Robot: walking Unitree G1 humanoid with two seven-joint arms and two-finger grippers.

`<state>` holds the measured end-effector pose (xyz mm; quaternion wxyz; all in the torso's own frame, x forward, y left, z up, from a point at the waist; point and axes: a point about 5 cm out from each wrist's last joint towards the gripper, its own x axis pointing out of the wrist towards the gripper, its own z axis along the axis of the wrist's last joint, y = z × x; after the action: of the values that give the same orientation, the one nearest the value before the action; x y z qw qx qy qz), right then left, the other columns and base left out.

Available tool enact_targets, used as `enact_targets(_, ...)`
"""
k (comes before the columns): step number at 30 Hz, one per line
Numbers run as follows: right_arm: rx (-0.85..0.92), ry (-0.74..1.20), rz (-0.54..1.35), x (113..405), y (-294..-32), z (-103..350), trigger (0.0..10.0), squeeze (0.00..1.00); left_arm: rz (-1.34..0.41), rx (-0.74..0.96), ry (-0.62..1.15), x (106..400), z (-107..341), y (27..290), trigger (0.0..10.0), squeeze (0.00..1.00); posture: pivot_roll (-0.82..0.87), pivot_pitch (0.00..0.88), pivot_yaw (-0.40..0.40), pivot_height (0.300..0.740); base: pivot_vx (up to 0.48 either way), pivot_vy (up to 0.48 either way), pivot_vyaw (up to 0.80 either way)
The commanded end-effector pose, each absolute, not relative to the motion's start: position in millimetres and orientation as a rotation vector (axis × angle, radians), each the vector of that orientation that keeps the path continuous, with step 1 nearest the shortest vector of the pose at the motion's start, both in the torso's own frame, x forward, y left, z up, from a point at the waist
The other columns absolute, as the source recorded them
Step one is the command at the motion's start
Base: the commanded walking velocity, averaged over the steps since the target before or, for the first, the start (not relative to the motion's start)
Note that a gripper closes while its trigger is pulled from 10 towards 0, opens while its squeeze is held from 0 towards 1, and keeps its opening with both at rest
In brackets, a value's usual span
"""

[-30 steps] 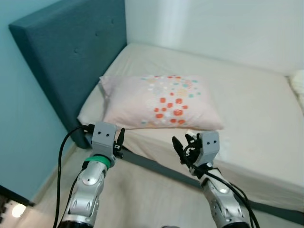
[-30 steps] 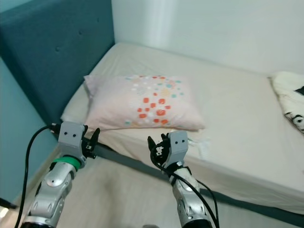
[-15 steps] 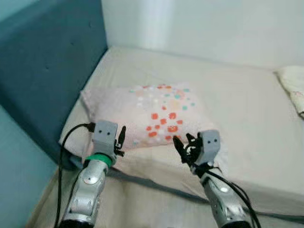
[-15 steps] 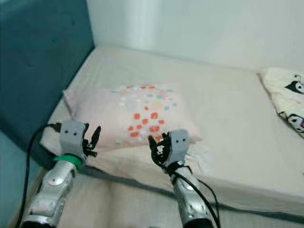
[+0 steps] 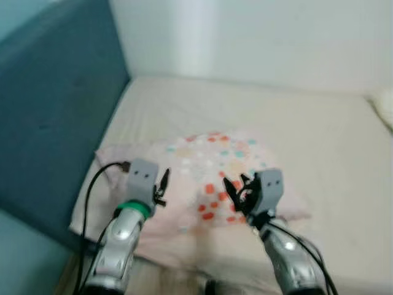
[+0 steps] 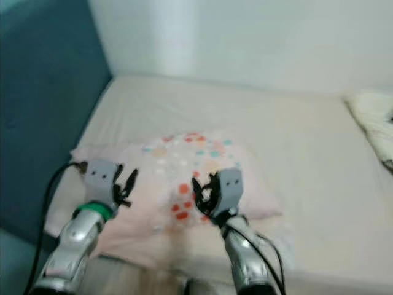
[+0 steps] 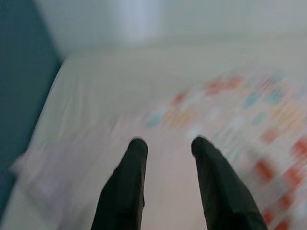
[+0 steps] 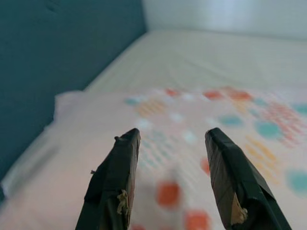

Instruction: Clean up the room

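Both pincers are released, fingers apart. The left pincer (image 5: pixel 161 185) and right pincer (image 5: pixel 236 192) hover above the pillow (image 5: pixel 209 166), which lies on the bed (image 5: pixel 307 135); open mattress lies beyond them, the blue headboard (image 5: pixel 55 117) left of the left pincer.

light: soft, even | shadows: faint | blur: motion, all views

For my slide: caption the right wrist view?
Open right gripper poised over a pink dotted pillow beside the teal headboard.

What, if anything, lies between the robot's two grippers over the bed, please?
The pale pink pillow with coloured squares: in the left eye view its printed middle fills the stretch between the left gripper and right gripper.
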<state>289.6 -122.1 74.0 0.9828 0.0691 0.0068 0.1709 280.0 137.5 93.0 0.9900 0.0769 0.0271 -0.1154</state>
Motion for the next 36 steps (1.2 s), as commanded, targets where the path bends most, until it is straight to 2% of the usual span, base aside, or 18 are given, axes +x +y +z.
enact_targets(1,0.132,0.054,0.344,282,-121,63,10.0,0.0,-0.281,0.158,0.111,273,81,136,10.0,0.0,-0.07,0.014,0.045,0.74,0.0,0.0,0.0)
enact_targets(36,0.116,0.081,0.267,279,-128,55,10.0,0.0,-0.281,0.19,0.175,270,69,140,10.0,0.0,-0.08,0.035,0.056,0.74,0.0,0.0,0.0)
